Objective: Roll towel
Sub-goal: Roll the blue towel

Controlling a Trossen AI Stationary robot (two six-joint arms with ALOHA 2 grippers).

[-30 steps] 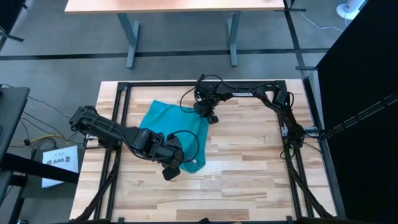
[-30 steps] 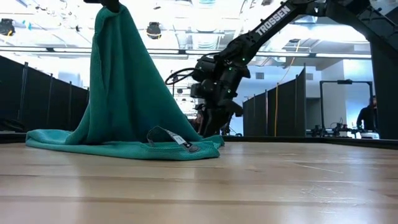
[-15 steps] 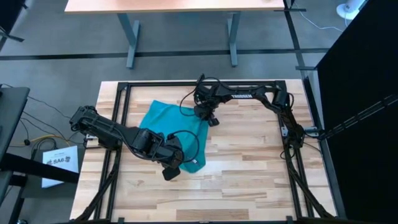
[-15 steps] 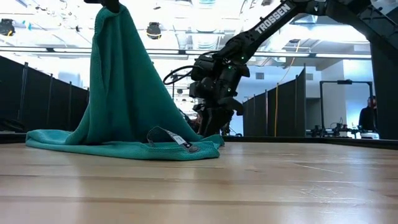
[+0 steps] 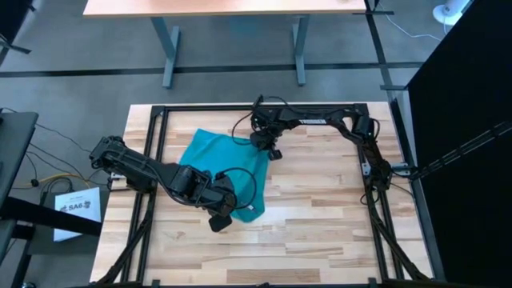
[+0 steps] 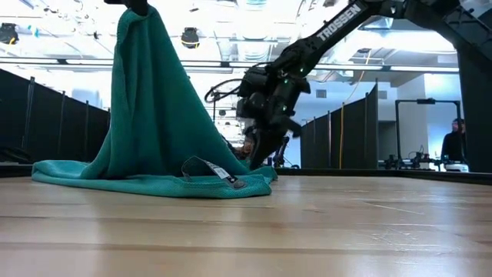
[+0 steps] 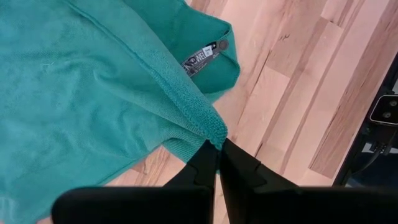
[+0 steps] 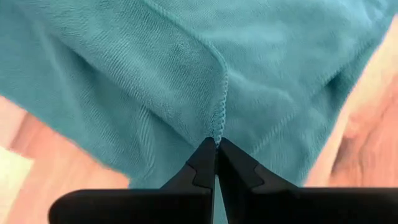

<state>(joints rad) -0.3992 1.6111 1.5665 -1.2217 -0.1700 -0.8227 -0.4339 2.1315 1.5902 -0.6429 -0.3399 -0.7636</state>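
Observation:
The teal towel lies partly spread on the wooden table. One corner is raised high, and the cloth falls from it like a tent onto the rest of the towel. My left gripper is shut on that raised corner, above the towel's near left part. My right gripper is shut on the towel at its far right edge, low over the table. The towel's label rests on the cloth lying on the table. My left gripper pinches the towel's thick hemmed corner between its two fingers, coming at it from above. The corner is lifted clear and the cloth hangs below it, its lower part on the table. My right gripper pinches a stitched edge of the towel between its two fingers, slanting down from the far right. The cloth there stays low, at the table's surface.
A black frame runs around the tabletop. Bare wood lies to the right of the towel and near the front edge. A second table stands beyond the far edge. A person stands far off in the room.
My right gripper has tipped at the towel's far right edge and its fingers have come together on the cloth. My left gripper has kept the raised corner still, and the towel's shape is unchanged.

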